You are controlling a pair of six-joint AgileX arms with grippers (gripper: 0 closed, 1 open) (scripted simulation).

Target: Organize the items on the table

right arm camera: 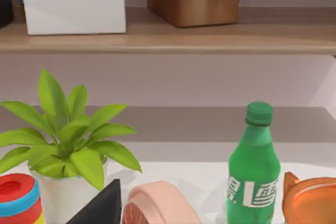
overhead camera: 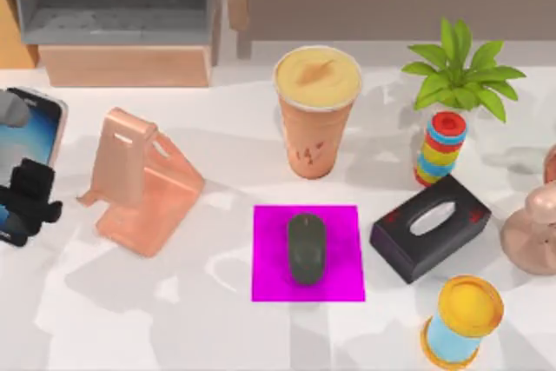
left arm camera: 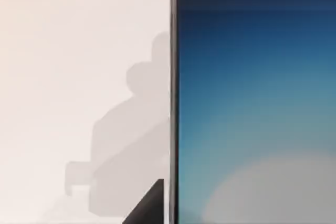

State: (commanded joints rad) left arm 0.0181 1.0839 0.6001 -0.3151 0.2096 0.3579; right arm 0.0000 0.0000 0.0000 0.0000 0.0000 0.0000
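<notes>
1. A white worktop (overhead camera: 174,319) carries everything in the top view.
2. Frame centre: a magenta mat (overhead camera: 269,280) with a dark grey mouse (overhead camera: 306,248) on it.
3. Left of centre: a pink stand (overhead camera: 139,184).
4. Upper centre: an orange cup (overhead camera: 314,110).
5. Right: a potted plant (overhead camera: 460,71), a coloured ring stack (overhead camera: 441,149), a black tissue box (overhead camera: 430,225).
6. Lower right: a yellow-topped container (overhead camera: 462,319).

A dark grey oval mouse (overhead camera: 306,248) lies flat near the middle of the white counter (overhead camera: 174,301), long axis toward the far edge. Behind it, near the far edge, a tall orange cup (overhead camera: 314,110) with a creamy yellow top stands upright. The slim smartphone (overhead camera: 24,141), screen glowing blue-white, sits at the left edge, raised and tilted.
</notes>
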